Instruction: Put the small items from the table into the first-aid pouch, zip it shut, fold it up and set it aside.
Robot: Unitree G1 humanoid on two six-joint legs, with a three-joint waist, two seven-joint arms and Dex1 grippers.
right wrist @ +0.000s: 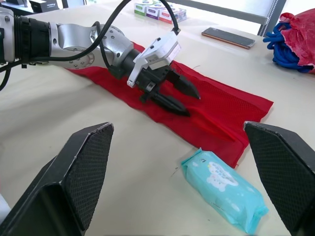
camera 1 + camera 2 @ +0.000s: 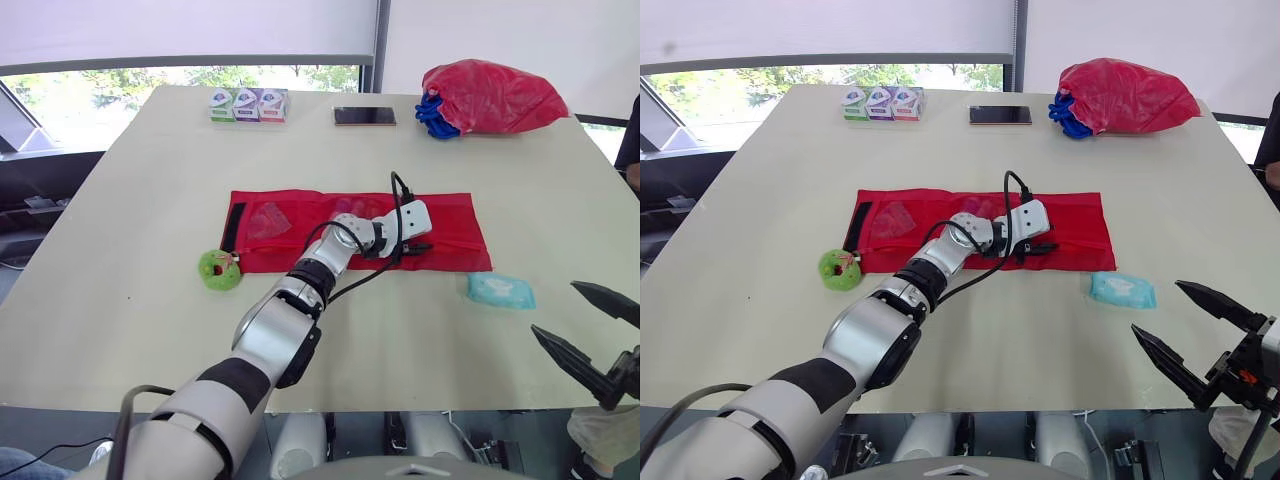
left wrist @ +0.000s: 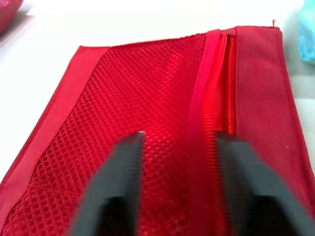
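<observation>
Green round item (image 2: pixel 220 268) lies just off L end of flat red mesh-fabric pouch (image 2: pixel 290 228). Pouch is unfolded across mid tabletop (image 2: pixel 130 200). L end effector (image 3: pixel 179 140) is low over pouch's R half, fingers (image 3: pixel 125 172) apart w/ mesh btwn them, zip line (image 3: pixel 211 98) beside one finger. Light-blue soft wipes packet (image 2: pixel 500 290) sits near pouch's near-R corner, apart from it. R end effector (image 2: pixel 1155 306) hovers by near-R edge, fingers spread wide, empty. Far edge: three small boxes (image 2: pixel 248 104), black flat phone (image 2: pixel 364 116), red plastic bag (image 2: pixel 495 95) at far-R corner.
</observation>
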